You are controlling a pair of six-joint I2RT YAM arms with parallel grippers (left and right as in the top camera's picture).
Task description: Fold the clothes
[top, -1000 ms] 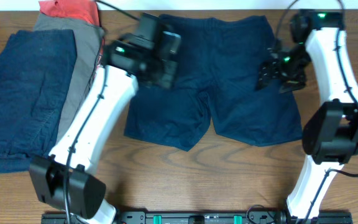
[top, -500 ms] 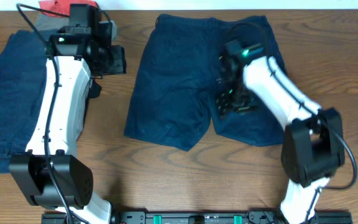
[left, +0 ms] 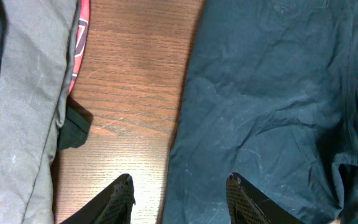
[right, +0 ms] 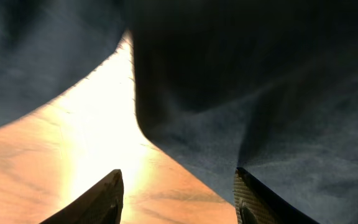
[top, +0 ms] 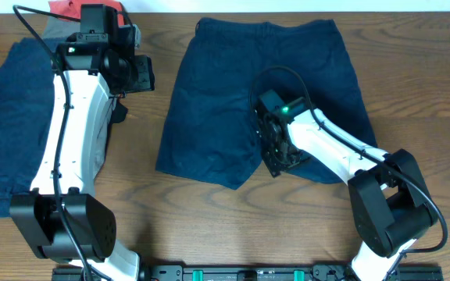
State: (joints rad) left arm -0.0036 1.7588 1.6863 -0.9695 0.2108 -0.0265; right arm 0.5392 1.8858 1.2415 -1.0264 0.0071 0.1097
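Sliding down, right gripper [top: 276,158] now overhangs shorts [top: 217,94] crotch, jaws apart; left gripper [left: 179,186] empty, jaws apart.

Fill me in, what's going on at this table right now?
Two arms are partway into folding clothes. The navy shorts lie spread flat in the middle of the table. The right gripper is low over the notch between the two legs, jaws apart, nothing gripped. The left gripper hangs over the shorts' left edge and the bare wood beside it, jaws apart and empty. Further left lie a navy piece, a grey one and a red-orange one, overlapping.
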